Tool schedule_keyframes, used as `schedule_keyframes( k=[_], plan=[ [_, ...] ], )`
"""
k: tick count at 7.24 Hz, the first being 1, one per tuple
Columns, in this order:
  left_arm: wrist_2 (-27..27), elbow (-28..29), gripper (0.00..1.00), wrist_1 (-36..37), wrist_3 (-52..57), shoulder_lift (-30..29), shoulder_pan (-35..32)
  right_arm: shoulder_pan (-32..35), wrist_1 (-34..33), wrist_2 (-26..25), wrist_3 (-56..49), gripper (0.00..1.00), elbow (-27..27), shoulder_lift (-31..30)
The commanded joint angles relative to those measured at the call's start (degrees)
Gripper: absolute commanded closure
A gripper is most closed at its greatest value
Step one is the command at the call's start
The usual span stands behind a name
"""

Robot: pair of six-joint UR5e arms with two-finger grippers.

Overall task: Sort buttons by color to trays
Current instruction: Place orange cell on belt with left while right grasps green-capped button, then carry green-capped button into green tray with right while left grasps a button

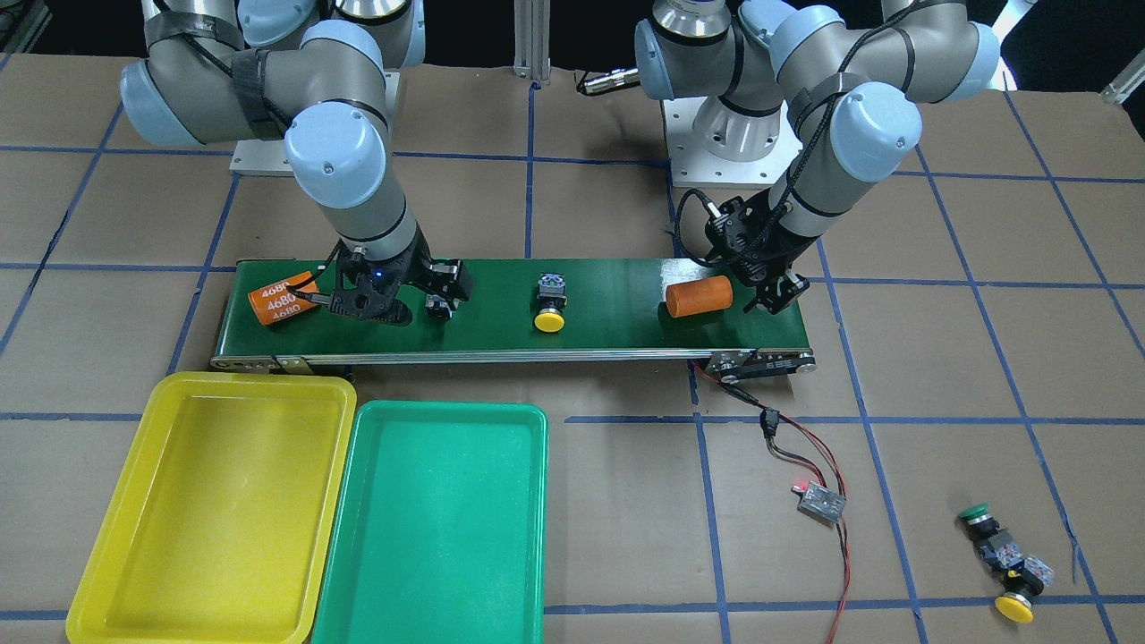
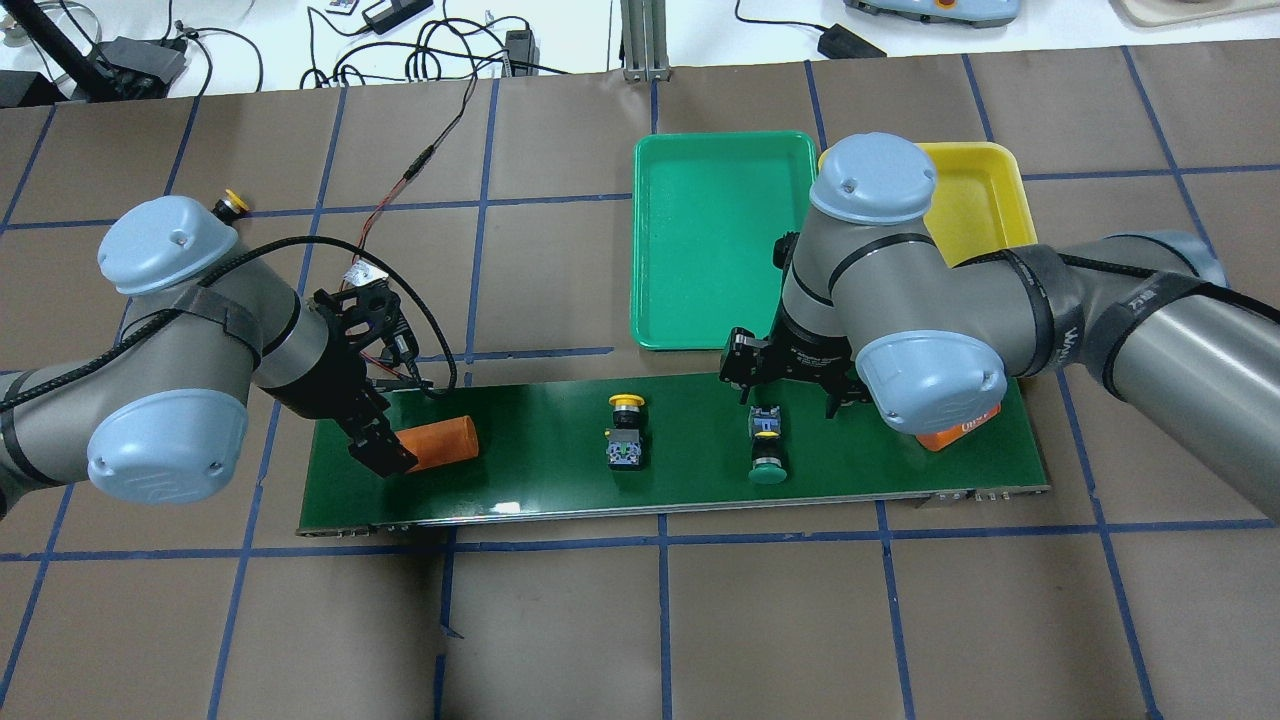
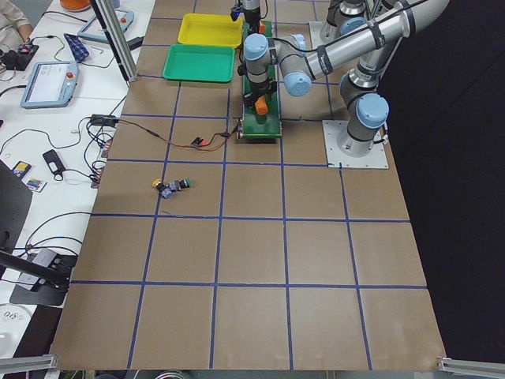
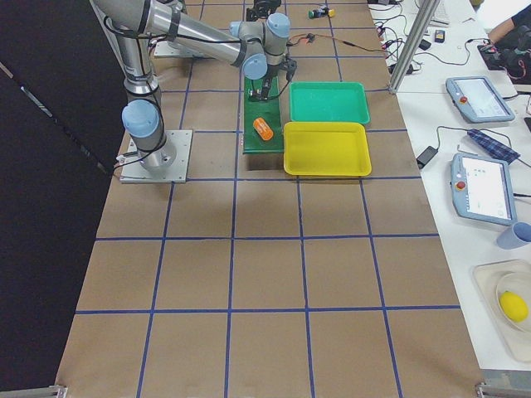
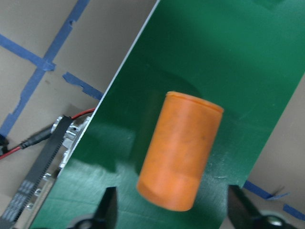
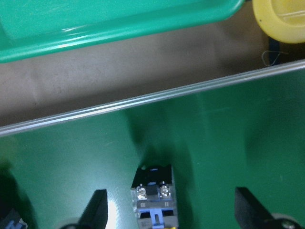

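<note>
right gripper spread wide over the green button on the belt, yellow button lying mid-belt, left gripper likewise spread around an orange cylinder, two more buttons off on the table, green tray and yellow tray just beside the belt

The right pincer stands wide over a button on the belt, green tray beyond

Yellow tray, green tray; dark-green belt; orange cylinders; yellow-capped button, green-capped button; brown table

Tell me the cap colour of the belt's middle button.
Yellow; the button shows best in front-facing view.
</note>
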Motion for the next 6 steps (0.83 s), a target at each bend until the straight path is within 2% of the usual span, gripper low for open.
schedule_keyframes(
  k=[1,2,3,4,5,6],
  plan=[
    [0.5,10.5,0.0,-6.0,-11.1,-0.8,2.3,0.0,0.4,0.0,-0.3,0.24,1.7,0.7],
    [0.9,18.9,0.0,-13.2,-11.1,-3.7,7.1,0.0,0.1,-0.2,-0.2,0.56,3.2,0.8],
    [0.5,23.9,0.0,-14.3,-11.4,-7.5,12.5,0.0,-0.1,-0.2,0.2,1.0,3.0,0.4],
    [0.9,27.7,0.0,-13.3,-12.4,-11.9,15.8,-0.3,-0.3,-0.3,0.4,1.0,2.7,0.1],
    [1.0,30.2,0.0,-7.8,-19.5,-16.6,17.5,-0.5,-0.5,-2.6,0.4,1.0,2.0,-0.5],
    [0.8,32.3,0.0,-4.4,-28.0,-22.1,18.0,-0.4,0.1,-4.2,0.4,1.0,-1.5,-1.6]
  ],
)
